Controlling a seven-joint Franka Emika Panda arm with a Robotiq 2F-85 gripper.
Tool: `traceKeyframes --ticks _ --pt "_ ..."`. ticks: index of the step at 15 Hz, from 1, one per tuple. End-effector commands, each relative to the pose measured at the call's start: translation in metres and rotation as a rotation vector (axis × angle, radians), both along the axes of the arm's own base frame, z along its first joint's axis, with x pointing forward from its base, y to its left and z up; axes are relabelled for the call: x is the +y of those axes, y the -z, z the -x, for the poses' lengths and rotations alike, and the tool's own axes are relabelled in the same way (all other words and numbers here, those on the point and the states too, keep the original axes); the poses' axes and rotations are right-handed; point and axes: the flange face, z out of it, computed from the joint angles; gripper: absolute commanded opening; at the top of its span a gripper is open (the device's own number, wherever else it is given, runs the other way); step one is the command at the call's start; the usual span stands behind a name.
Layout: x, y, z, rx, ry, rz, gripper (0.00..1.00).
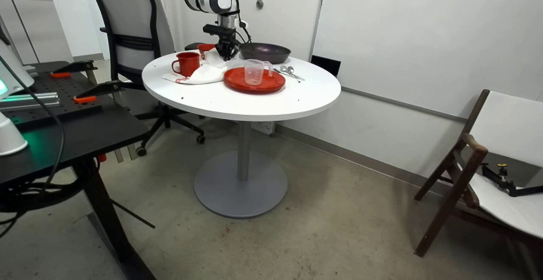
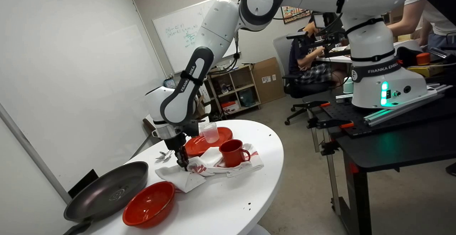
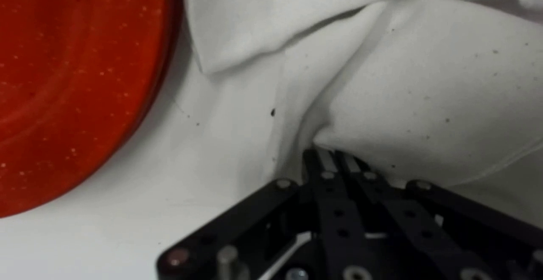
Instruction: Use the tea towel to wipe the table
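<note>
Pinched towel (image 2: 207, 164) on round table (image 1: 246, 105)

The gripper (image 3: 334, 155) points down — jaws pressed together, pinching a fold of the towel. The towel lies rumpled between red plates (image 2: 195, 147) and a red bowl (image 2: 149, 205) — a red mug (image 2: 232, 153) stands on it.

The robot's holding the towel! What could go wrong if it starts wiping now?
The red mug stands on the tea towel, and the gripper pinches a fold of that towel, so a tug could drag the mug or tip it.
The clear plastic cup stands on the red plates close to the towel; a wide swipe might knock it over.
Dark specks lie near the edge of the table, so wiping might push them off.
</note>
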Motion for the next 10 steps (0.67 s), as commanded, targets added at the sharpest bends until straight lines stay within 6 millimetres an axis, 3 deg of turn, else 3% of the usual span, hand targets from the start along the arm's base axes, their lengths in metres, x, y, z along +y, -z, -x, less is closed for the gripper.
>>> traceKeyframes --ticks 1,10 --pt "-0.006 0.009 -0.01 -0.014 0.041 -0.021 0.01" --pt "-0.031 0.002 -0.03 -0.066 0.094 -0.001 0.01"
